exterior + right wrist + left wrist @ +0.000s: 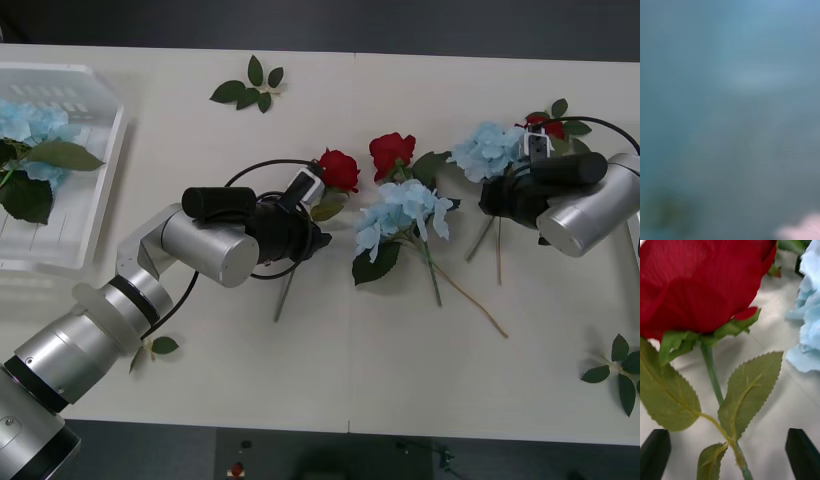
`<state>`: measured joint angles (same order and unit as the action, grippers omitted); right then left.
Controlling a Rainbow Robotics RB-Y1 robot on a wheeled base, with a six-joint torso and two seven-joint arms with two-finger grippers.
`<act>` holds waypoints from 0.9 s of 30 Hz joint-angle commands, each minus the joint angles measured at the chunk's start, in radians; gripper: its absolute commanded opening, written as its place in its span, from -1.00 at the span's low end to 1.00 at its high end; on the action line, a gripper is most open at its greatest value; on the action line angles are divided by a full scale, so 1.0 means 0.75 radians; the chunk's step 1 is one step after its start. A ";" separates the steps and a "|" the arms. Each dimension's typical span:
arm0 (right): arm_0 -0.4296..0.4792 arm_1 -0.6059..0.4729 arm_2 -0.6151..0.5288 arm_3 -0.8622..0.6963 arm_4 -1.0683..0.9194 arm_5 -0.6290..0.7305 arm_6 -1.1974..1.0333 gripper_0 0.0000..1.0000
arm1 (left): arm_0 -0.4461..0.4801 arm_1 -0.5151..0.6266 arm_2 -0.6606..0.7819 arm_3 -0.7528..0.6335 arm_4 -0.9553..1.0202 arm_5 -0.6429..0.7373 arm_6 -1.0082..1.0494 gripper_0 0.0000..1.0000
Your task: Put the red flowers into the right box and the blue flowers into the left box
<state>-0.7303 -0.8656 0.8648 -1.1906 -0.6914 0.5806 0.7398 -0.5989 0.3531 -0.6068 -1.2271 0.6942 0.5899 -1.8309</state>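
So my left pincer (pixel 730 453) sits low over a rose (pixel 338 169) mid-surface, fingers (pixel 655 453) apart either side of its stem (pixel 713 378), touching nothing yet. I'd close on bare stem just under the leaves, not the bloom, then carry it right. Right pincer (pixel 535 143) is over the far-right hydrangea (pixel 487 150); can't tell its state. Left box (pixel 95 180) already has blue.

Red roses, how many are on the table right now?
3. One rose lies at the left gripper, one mid-table beside a blue flower, and one is partly hidden behind the right gripper.
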 commanded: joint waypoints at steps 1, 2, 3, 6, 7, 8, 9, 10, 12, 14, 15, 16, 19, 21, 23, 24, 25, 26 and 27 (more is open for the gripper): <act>-0.022 -0.095 -0.024 -0.090 -0.109 -0.013 0.018 -1.00 | -0.044 0.014 -0.013 -0.018 -0.003 0.042 0.077 -0.12; -0.020 -0.120 -0.026 -0.112 -0.148 -0.013 0.018 -1.00 | -0.038 0.014 -0.013 -0.016 -0.005 0.042 0.077 -0.36; -0.018 -0.149 -0.024 -0.137 -0.189 -0.013 0.018 -1.00 | -0.036 0.016 -0.013 -0.018 -0.005 0.042 0.079 -0.75; -0.002 -0.235 -0.024 -0.223 -0.289 -0.013 0.026 -1.00 | -0.034 0.022 -0.013 -0.016 -0.015 0.042 0.079 -1.00; 0.004 -0.253 -0.026 -0.241 -0.307 -0.013 0.028 -1.00 | -0.034 0.022 -0.013 -0.016 -0.015 0.042 0.079 -1.00; 0.019 -0.292 -0.026 -0.288 -0.338 -0.013 0.032 -1.00 | -0.034 0.026 -0.011 -0.016 -0.018 0.042 0.079 -1.00; 0.033 -0.333 -0.024 -0.333 -0.365 -0.013 0.032 -1.00 | -0.034 0.034 -0.013 -0.016 -0.022 0.042 0.079 -1.00; 0.043 -0.353 -0.024 -0.360 -0.375 -0.013 0.034 -1.00 | -0.034 0.036 -0.011 -0.016 -0.020 0.042 0.079 -1.00; 0.094 -0.429 -0.024 -0.462 -0.393 -0.013 0.038 -1.00 | -0.034 0.057 -0.011 -0.023 -0.018 0.042 0.079 -1.00; 0.135 -0.478 -0.024 -0.536 -0.389 -0.017 0.038 -1.00 | -0.032 0.085 -0.013 -0.037 -0.018 0.042 0.079 -1.00; 0.151 -0.490 -0.026 -0.560 -0.385 -0.021 0.036 -1.00 | -0.030 0.098 -0.011 -0.043 -0.013 0.042 0.079 -1.00; 0.180 -0.517 -0.024 -0.605 -0.373 -0.030 0.036 -1.00 | -0.018 0.122 -0.009 -0.061 -0.009 0.042 0.079 -1.00; 0.250 -0.562 -0.026 -0.691 -0.324 -0.054 0.026 -1.00 | 0.042 0.206 0.015 -0.145 -0.003 0.040 0.079 -1.00; 0.293 -0.586 -0.026 -0.728 -0.293 -0.073 0.022 -1.00 | 0.105 0.270 0.036 -0.225 0.005 0.042 0.079 -1.00; 0.327 -0.599 -0.026 -0.750 -0.273 -0.091 0.020 -1.00 | 0.175 0.331 0.054 -0.307 0.013 0.040 0.081 -1.00; 0.342 -0.603 -0.026 -0.758 -0.262 -0.101 0.018 -1.00 | 0.209 0.355 0.065 -0.342 0.017 0.040 0.083 -1.00; 0.362 -0.609 -0.026 -0.769 -0.254 -0.113 0.016 -1.00 | 0.265 0.386 0.091 -0.393 0.021 0.040 0.083 -1.00; 0.378 -0.615 -0.026 -0.775 -0.248 -0.126 0.016 -1.00 | 0.301 0.405 0.110 -0.428 0.021 0.042 0.083 -1.00; 0.395 -0.617 -0.026 -0.779 -0.242 -0.140 0.014 -1.00 | 0.340 0.423 0.126 -0.464 0.023 0.040 0.083 -1.00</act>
<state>-0.4479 -1.2938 0.8639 -1.7469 -0.8850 0.4962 0.7398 -0.4167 0.6294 -0.5641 -1.5036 0.7075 0.6171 -1.8288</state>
